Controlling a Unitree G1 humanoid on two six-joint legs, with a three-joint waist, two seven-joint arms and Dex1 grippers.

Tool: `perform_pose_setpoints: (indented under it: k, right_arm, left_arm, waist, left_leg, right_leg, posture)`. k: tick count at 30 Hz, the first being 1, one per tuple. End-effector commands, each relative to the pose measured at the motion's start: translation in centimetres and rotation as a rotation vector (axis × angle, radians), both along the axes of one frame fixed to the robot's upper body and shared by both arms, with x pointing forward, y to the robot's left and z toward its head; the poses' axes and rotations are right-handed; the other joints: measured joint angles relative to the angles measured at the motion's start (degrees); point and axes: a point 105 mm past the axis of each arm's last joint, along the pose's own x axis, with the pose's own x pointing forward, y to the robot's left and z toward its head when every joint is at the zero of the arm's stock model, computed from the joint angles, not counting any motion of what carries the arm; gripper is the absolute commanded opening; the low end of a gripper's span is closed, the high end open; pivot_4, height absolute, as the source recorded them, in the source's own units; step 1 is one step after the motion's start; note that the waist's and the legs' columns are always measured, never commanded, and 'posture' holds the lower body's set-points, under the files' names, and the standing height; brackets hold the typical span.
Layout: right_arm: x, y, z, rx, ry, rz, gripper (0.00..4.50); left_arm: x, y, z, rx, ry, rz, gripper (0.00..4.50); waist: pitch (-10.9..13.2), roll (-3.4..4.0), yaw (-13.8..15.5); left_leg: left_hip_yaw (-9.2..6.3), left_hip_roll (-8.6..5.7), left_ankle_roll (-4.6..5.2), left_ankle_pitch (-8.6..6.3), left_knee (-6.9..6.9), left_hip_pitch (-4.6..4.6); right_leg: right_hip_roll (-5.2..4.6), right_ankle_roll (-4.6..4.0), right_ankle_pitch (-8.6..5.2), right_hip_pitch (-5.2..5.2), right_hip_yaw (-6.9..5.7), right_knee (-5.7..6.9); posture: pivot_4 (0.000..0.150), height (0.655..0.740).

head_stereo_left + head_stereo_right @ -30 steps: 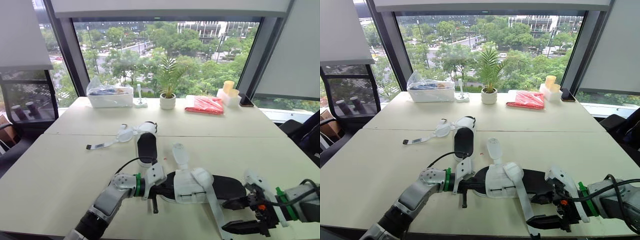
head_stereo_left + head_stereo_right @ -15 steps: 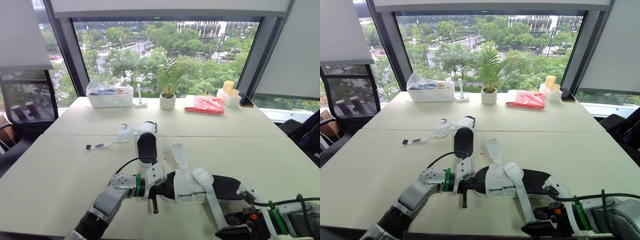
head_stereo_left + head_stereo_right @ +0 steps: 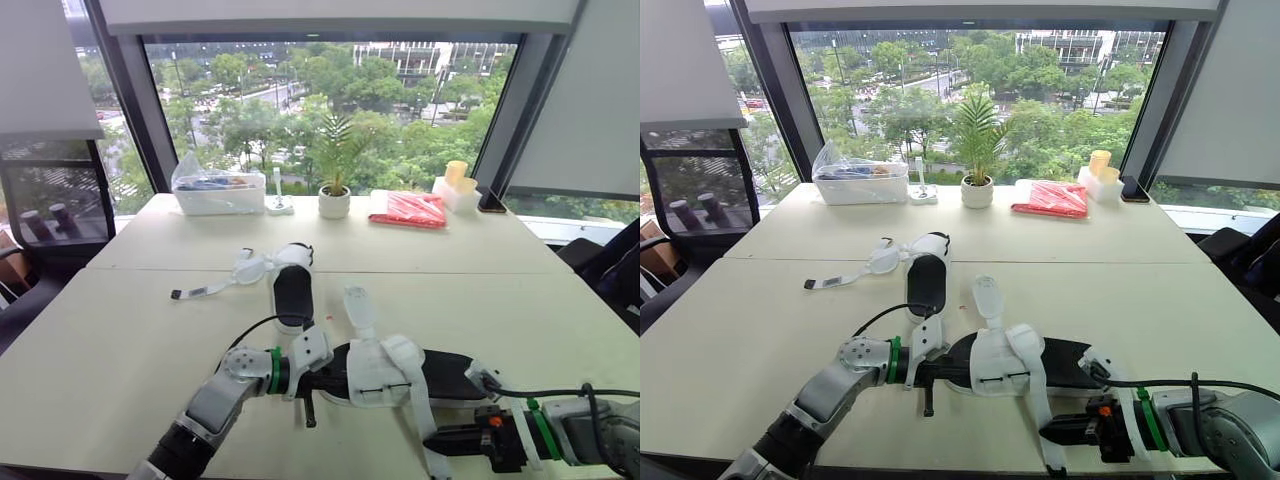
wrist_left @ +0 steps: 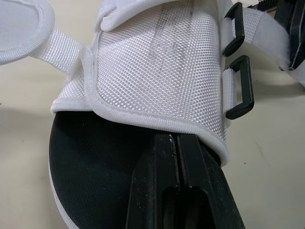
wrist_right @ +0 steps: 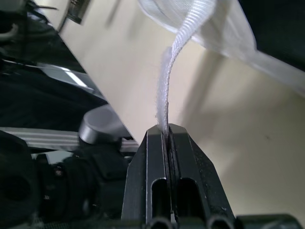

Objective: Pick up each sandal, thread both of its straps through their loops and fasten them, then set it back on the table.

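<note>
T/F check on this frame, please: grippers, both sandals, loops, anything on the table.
1. The right gripper is shut on a white strap of the near sandal. True.
2. The left gripper hangs open above the far sandal. False: it is shut at the edge of the near sandal's white upper.
3. The far sandal lies on the table with a loose strap splayed out beside it. True.
4. Every black loop on the near sandal has a strap through it. False: at least this loop is empty.
5. The potted plant stands on the floor. False: it is on the table by the window.
</note>
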Motion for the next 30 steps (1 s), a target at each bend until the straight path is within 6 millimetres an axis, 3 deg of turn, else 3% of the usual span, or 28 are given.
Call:
perform_pose_setpoints:
  k: [1,4,9,16,23,30]
  right_arm:
    - [1.0,1.0,4.4,0.125,-0.076,0.021,0.01]
    - [2.2,1.6,7.5,0.188,-0.109,0.033,0.01]
    - [4.5,2.1,9.1,0.206,-0.088,0.013,0.01]
    - [7.8,2.4,6.8,0.139,-0.034,-0.057,0.01]
    - [8.9,1.4,5.7,0.101,-0.013,-0.088,0.01]
    - [8.8,1.0,5.2,0.068,-0.023,-0.070,0.01]
  left_arm:
    - [-0.4,-0.2,-0.1,0.003,0.001,-0.008,0.00]
    - [-0.3,-0.2,-0.1,0.000,0.002,-0.003,0.00]
    - [-0.3,-0.3,0.0,-0.004,-0.002,0.001,0.00]
    - [-0.2,-0.5,0.1,-0.014,-0.009,0.012,0.00]
    - [-0.3,-0.3,0.1,-0.007,-0.015,0.011,0.00]
    - [-0.3,-0.3,0.1,-0.008,-0.017,0.016,0.00]
  waist:
    - [0.00,0.00,-0.04]
    - [0.01,-0.02,-0.04]
    - [0.00,-0.01,0.12]
    - [-0.05,0.06,0.27]
    - [-0.05,0.06,0.24]
    - [-0.05,0.06,0.16]
  left_leg:
    - [0.00,0.00,0.00,0.00,0.00,0.00]
    - [-0.01,0.00,0.01,0.00,-0.01,-0.01]
    - [-0.03,0.01,0.03,-0.01,-0.02,-0.13]
    - [0.00,-0.02,0.04,-0.02,0.07,-0.97]
    - [0.00,-0.02,0.04,-0.02,0.05,-0.97]
    - [0.00,-0.02,0.04,-0.02,0.05,-0.96]
  right_leg:
    - [0.00,0.00,0.00,0.00,0.00,0.00]
    - [0.00,0.00,0.00,-0.01,-0.01,-0.01]
    - [-0.05,0.00,0.00,-0.10,-0.02,-0.06]
    - [-0.15,0.07,0.07,-0.89,-0.03,-0.06]
    - [-0.15,0.07,0.07,-0.89,-0.03,-0.07]
    - [-0.15,0.07,0.07,-0.88,-0.03,-0.07]
  posture:
    - [0.150,0.7400]
    - [0.150,0.7400]
    - [0.150,0.7400]
    - [0.150,0.7400]
    - [0.150,0.7400]
    - [0.150,0.7400]
